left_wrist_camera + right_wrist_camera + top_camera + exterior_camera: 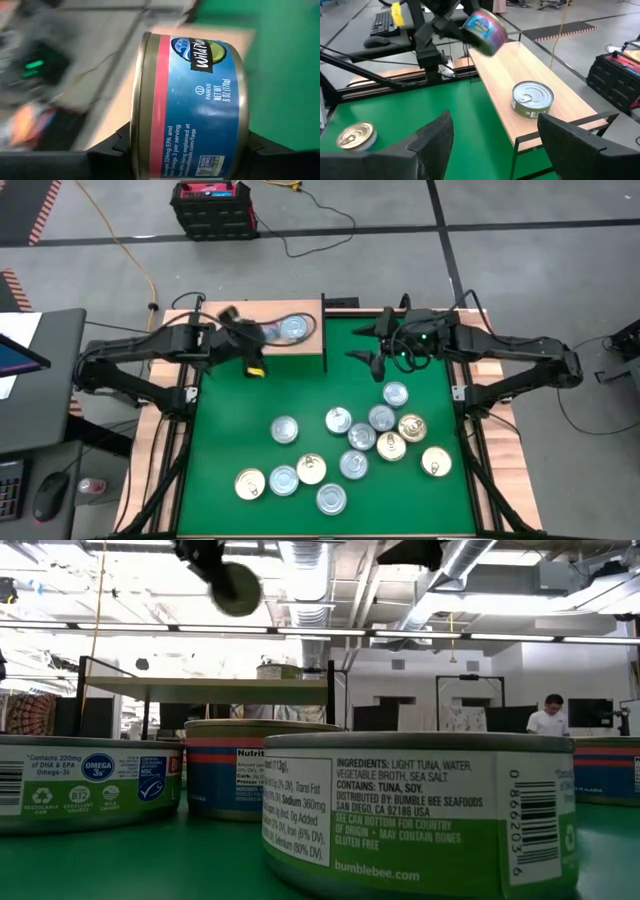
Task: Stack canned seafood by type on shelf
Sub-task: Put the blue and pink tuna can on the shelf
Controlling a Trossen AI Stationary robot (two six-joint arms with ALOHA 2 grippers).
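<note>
My left gripper point(255, 335) is shut on a blue-labelled tin with a red band point(200, 100) and holds it in the air over the middle of the light-wood shelf point(300, 352). The right wrist view shows that tin point(485, 27) tilted above the board. One silver-lidded tin point(533, 99) stands on its base on the shelf point(520, 60). My right gripper point(492, 145) is open over the green mat's far part, just right of the shelf, and touches nothing. Several more tins point(360, 442) stand on the mat. My left gripper pinches the tin between its two fingers point(117, 150), one on each flat end, with the label wall point(210, 150) showing in the gap. The tin is lifted clear of the shelf and tilted on its side.
The green mat point(230, 410) has bare room on its left half and between the shelf and the tin cluster. A gold-lidded tin point(356, 136) sits near my right gripper. In the low view large tins point(410, 810) fill the foreground, and a person point(548, 715) stands far behind the table.
</note>
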